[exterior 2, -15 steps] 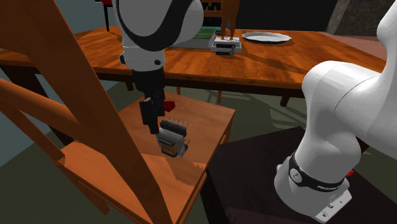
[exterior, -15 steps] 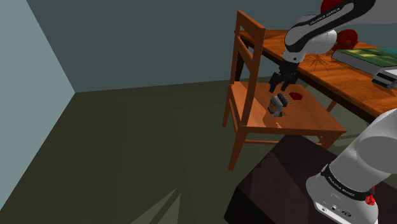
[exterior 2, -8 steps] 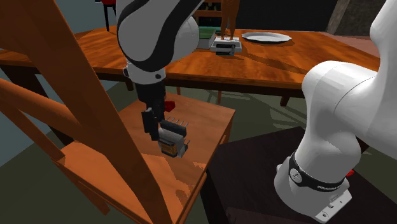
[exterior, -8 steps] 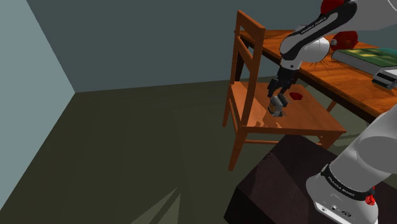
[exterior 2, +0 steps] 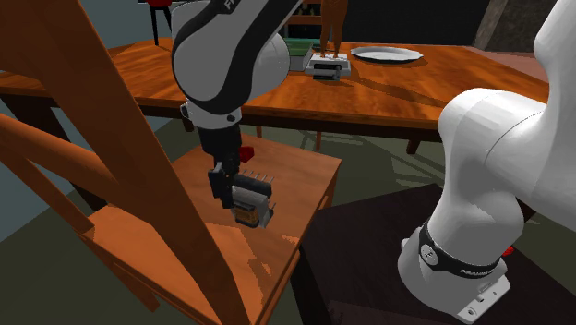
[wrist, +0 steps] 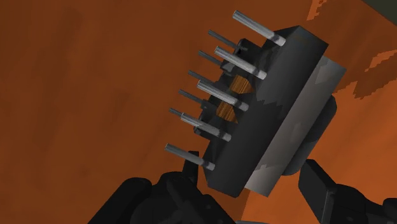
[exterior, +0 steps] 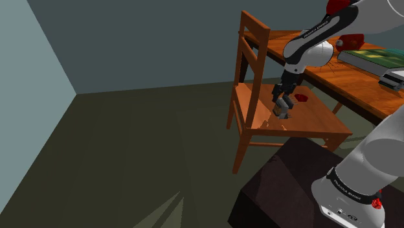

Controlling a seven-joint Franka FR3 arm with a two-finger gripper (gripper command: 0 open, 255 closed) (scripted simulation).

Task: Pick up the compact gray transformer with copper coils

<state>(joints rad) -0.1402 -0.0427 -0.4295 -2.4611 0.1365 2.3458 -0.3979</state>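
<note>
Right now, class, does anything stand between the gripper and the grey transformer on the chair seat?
Nothing visible does. The open gripper straddles the transformer on the chair seat. The small red thing lies apart from it, towards the table.

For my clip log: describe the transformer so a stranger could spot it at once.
Find the wooden chair beside the long table. On its seat lies the transformer, a small dark grey block with copper windings. Unlike the small red piece nearby, it bristles with rows of metal pins.

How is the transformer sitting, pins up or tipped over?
Tipped over: the transformer rests on the chair seat with its metal pins pointing sideways.
</note>
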